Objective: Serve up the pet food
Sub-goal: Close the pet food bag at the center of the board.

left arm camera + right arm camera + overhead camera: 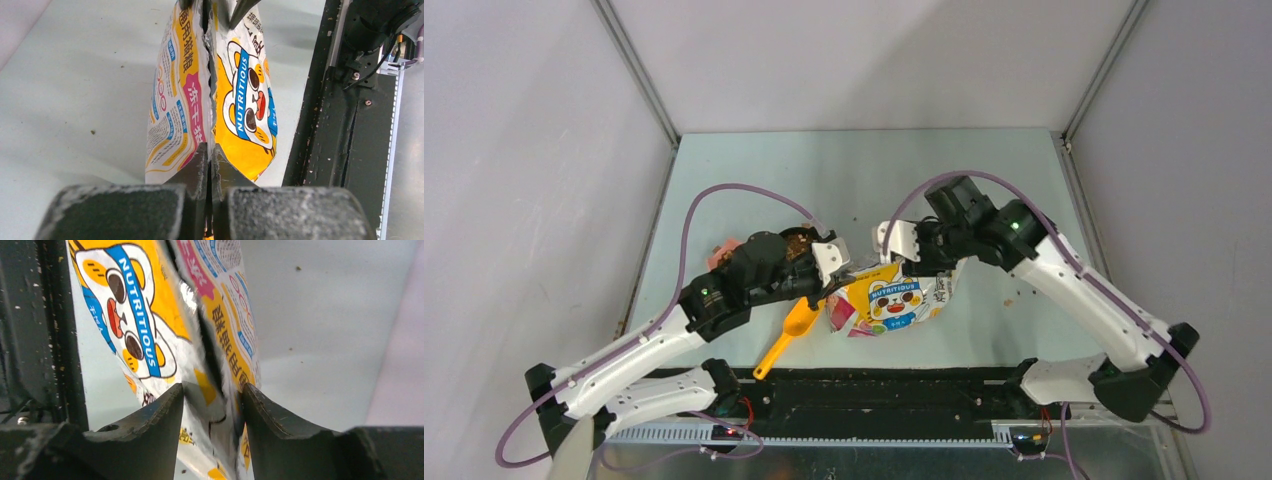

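Note:
The white-yellow cartoon-cat bag (894, 300) stands between both grippers near the table's front. My left gripper (847, 270) is shut on the bag's torn top edge; in the left wrist view the jaws (210, 156) pinch it tightly, with the bag (245, 100) stretching away. My right gripper (911, 262) is opening at the bag's other end; in the right wrist view its fingers (213, 392) stand apart on both sides of the bag's edge. The bag's mouth is a dark narrow slit. Brown pet food (799, 240) shows in a bowl behind my left wrist, mostly hidden.
A yellow scoop (790, 327) lies on the table left of the bag. A pink object (721, 253) sits beside the left arm. A black rail (874, 388) runs along the front edge. Stray pellets (1009, 302) lie to the right.

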Controlling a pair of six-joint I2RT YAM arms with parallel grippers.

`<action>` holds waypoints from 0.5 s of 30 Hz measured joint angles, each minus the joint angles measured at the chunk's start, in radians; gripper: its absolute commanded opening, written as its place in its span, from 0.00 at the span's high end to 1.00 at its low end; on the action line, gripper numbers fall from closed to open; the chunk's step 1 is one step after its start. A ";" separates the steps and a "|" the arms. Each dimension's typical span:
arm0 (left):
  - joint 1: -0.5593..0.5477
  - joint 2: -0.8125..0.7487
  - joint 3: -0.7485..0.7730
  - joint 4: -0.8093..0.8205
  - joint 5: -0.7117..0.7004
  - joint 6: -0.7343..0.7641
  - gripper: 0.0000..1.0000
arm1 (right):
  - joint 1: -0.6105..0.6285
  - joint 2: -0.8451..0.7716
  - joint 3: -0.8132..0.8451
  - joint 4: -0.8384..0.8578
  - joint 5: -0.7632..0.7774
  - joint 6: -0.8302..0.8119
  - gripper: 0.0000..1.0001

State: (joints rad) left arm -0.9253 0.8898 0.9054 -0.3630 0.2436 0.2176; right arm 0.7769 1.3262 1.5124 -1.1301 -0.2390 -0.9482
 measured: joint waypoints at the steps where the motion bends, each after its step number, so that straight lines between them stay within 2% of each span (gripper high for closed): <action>1: 0.000 0.000 0.000 -0.001 -0.005 -0.003 1.00 | 0.003 -0.030 -0.022 0.013 0.016 -0.008 0.48; 4: 0.000 -0.003 0.000 -0.007 -0.008 -0.008 1.00 | 0.010 -0.111 -0.079 0.045 0.033 -0.035 0.53; 7: -0.001 -0.012 0.000 -0.022 -0.008 -0.011 1.00 | 0.010 -0.168 -0.098 0.051 0.035 -0.060 0.53; 13: -0.001 -0.045 -0.002 -0.054 -0.005 -0.010 1.00 | 0.006 -0.164 -0.098 0.040 0.026 -0.085 0.53; 14: -0.001 -0.051 -0.003 -0.060 -0.005 -0.010 1.00 | 0.006 -0.156 -0.098 0.039 0.024 -0.085 0.55; 15: -0.001 -0.055 -0.005 -0.063 -0.005 -0.010 1.00 | 0.006 -0.145 -0.098 0.037 0.024 -0.085 0.66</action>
State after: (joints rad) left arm -0.9264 0.8352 0.9009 -0.4263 0.2390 0.2073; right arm 0.7830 1.1812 1.4139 -1.0935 -0.2153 -1.0336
